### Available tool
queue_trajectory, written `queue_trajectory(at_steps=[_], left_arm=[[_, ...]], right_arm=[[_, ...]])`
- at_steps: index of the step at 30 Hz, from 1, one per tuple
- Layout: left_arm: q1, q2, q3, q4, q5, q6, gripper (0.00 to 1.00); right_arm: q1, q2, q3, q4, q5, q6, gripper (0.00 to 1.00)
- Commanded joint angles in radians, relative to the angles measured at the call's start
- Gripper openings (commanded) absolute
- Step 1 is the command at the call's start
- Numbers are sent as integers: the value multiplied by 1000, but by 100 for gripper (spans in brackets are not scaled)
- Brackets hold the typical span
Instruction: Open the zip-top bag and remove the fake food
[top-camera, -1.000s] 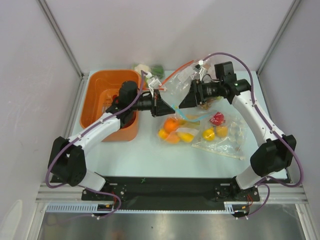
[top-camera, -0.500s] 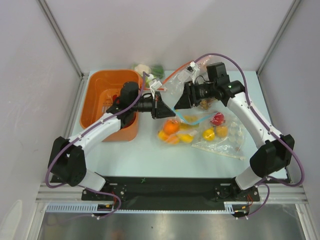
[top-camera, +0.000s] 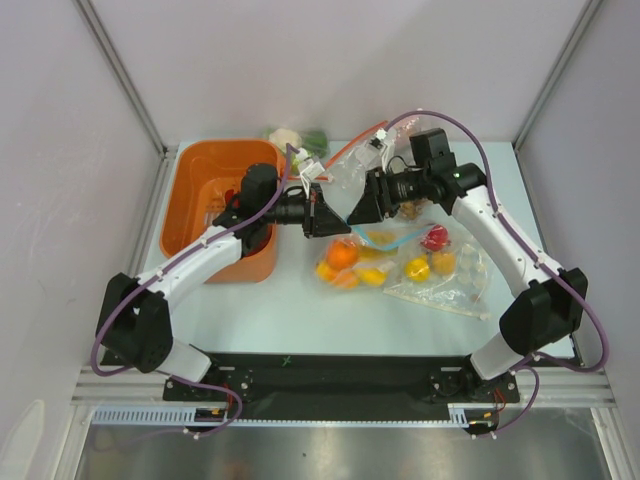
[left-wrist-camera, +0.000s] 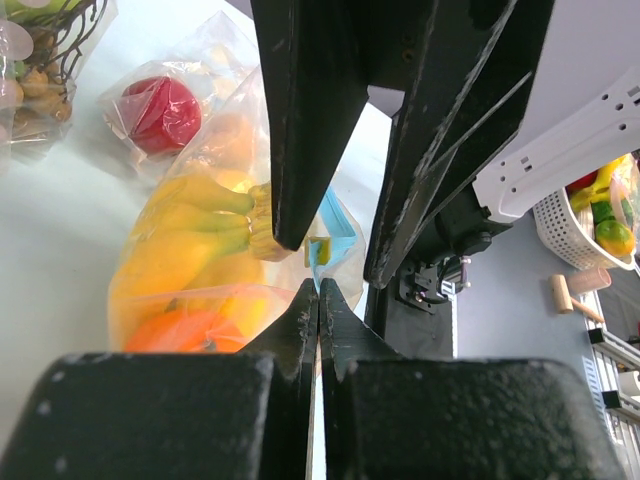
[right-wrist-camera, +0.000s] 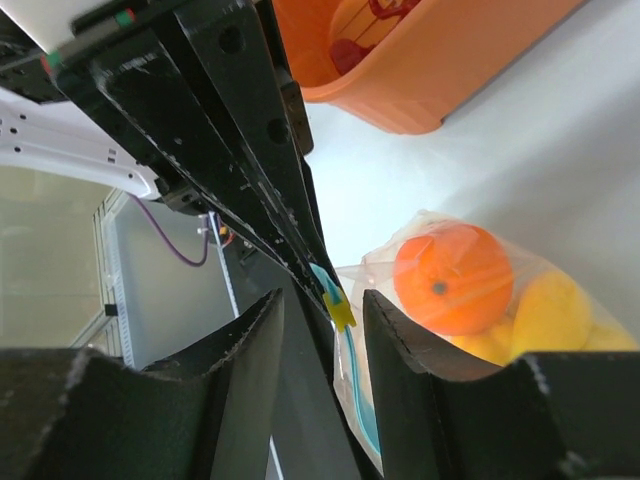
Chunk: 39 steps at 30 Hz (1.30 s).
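The zip-top bag (top-camera: 362, 262) lies at mid-table, clear with a teal zip strip (right-wrist-camera: 356, 392) and a yellow slider (right-wrist-camera: 340, 312). Inside it is the fake food: an orange (top-camera: 342, 252), a banana bunch (left-wrist-camera: 195, 235) and yellow pieces (top-camera: 372, 276). My left gripper (top-camera: 336, 224) is shut on the bag's mouth corner, and its tips (left-wrist-camera: 318, 296) pinch the teal strip. My right gripper (top-camera: 357, 212) is open and faces the left one. Its fingers (right-wrist-camera: 400, 345) straddle the slider without touching it. The right gripper also shows in the left wrist view (left-wrist-camera: 335, 262).
An orange bin (top-camera: 205, 175) stands under the left arm. A second clear bag with a red apple (top-camera: 434, 238) and yellow fruits lies to the right. A bag with a red zip strip (top-camera: 362, 160) and green produce (top-camera: 313, 139) sit at the back.
My right gripper has moved left toward the left gripper and now brackets the yellow slider. The bag's held corner has sunk slightly. The left gripper has stayed shut, nearly still.
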Motion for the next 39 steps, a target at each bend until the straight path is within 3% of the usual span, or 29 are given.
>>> queue_trajectory(at_steps=[1, 17, 20, 21, 22, 25, 27, 28, 31, 39], left_arm=[[-10, -20, 24, 32, 35, 26, 0], [-10, -25, 18, 24, 41, 24, 0], [-10, -26, 15, 21, 39, 27, 0], [-10, -26, 15, 21, 41, 27, 0], [-10, -26, 15, 21, 41, 27, 0], [-11, -23, 18, 20, 32, 26, 1], [-10, -20, 21, 17, 29, 20, 16], [-11, -19, 21, 21, 32, 15, 34], [-11, -14, 24, 35, 41, 6, 56], [-30, 8, 49, 38, 50, 9, 62]], right_arm=[[6, -9, -18, -22, -42, -36, 43], [6, -28, -37, 67, -51, 10, 25], [6, -32, -40, 64, -54, 8, 17], [6, -31, -41, 61, -55, 7, 6], [8, -34, -41, 56, -55, 5, 2], [6, -40, -49, 52, -57, 2, 0], [6, -44, -51, 47, -55, 0, 0], [6, -46, -51, 44, -55, 0, 0], [6, -54, -49, 44, -51, 3, 0], [6, -55, -38, 79, -66, 40, 0]])
